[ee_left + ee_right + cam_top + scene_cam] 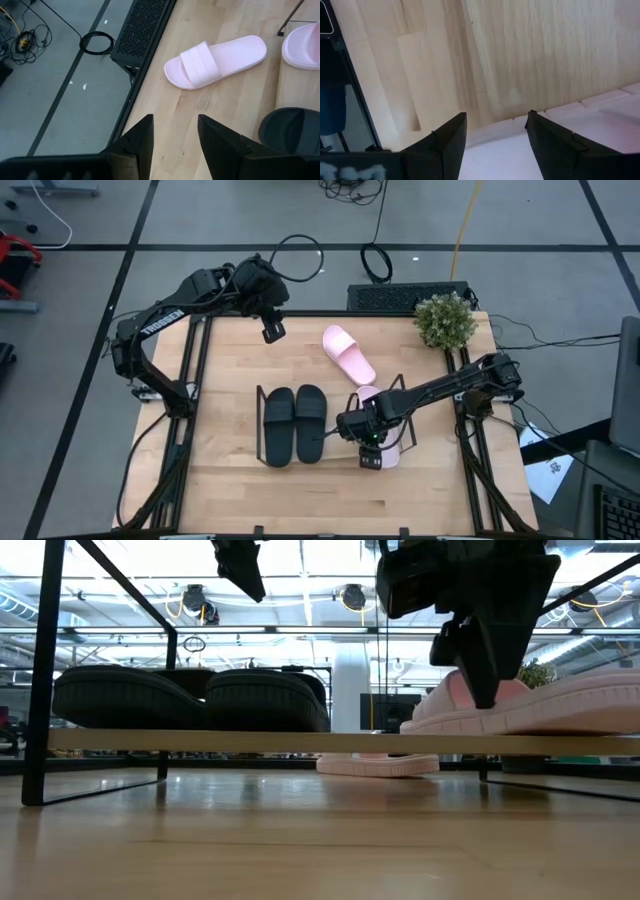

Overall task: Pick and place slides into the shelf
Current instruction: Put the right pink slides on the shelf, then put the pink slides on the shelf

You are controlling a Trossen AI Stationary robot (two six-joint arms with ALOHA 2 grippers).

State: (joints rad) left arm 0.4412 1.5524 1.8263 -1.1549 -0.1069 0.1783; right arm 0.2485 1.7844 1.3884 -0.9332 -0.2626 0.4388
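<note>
On shelf [262, 392]: black pair [294, 424], one pink slide [388, 448] under right pincer [368, 448], fingers spread, gripping nothing. Second pink slide [349, 353] on worktop [230, 360] behind shelf. Left pincer [271, 330] spread, hovering near back edge.

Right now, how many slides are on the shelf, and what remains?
Done: both black slides sit on the shelf. In hand: the right gripper, fingers open, is over a pink slide on the shelf. Left: the other pink slide on the table, near the left gripper.
</note>
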